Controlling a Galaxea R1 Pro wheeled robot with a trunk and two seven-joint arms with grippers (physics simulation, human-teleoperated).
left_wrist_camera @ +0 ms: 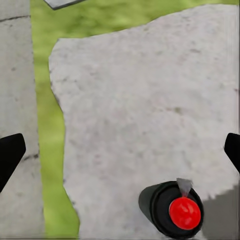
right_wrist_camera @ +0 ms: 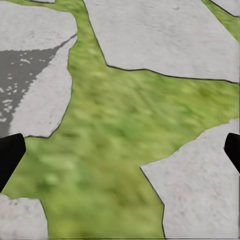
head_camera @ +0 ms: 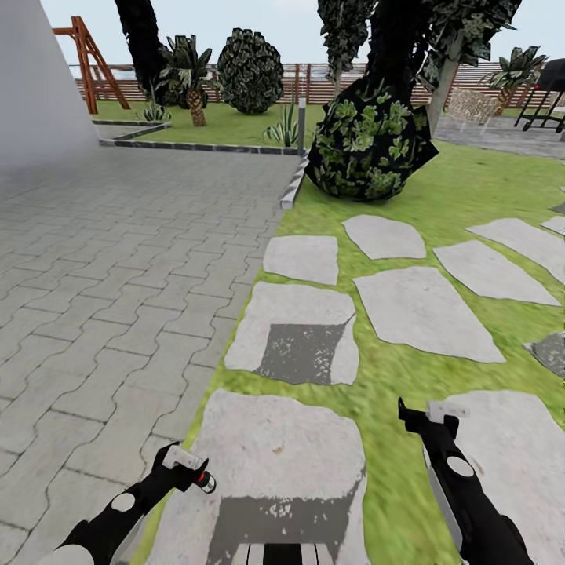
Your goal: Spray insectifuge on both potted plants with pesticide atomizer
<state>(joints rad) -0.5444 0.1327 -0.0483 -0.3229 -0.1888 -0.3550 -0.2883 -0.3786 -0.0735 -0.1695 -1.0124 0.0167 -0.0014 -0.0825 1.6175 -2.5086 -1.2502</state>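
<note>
The pesticide atomizer (head_camera: 205,481), a tiny dark bottle with a red top, sits right at the tip of my left gripper (head_camera: 185,463), over a big stepping stone (head_camera: 275,447). Seen from the left wrist, its red top (left_wrist_camera: 184,212) faces the camera, close and large, off to one side of the gap. The left gripper's (left_wrist_camera: 120,155) dark fingertips (left_wrist_camera: 9,152) stand far apart at the picture's edges, not touching the bottle. Whether the bottle rests on the stone I cannot tell. My right gripper (head_camera: 430,412) is open and empty over grass and stone. The potted plants are out of view.
Grey block paving (head_camera: 118,267) spreads to the left. A lawn with several stepping stones (head_camera: 424,310) runs ahead and to the right. A dark round bush (head_camera: 369,141) stands ahead, with a thin lamp post (head_camera: 301,125) beside it. Palms, trees, a wooden frame and a slat fence (head_camera: 314,82) line the back.
</note>
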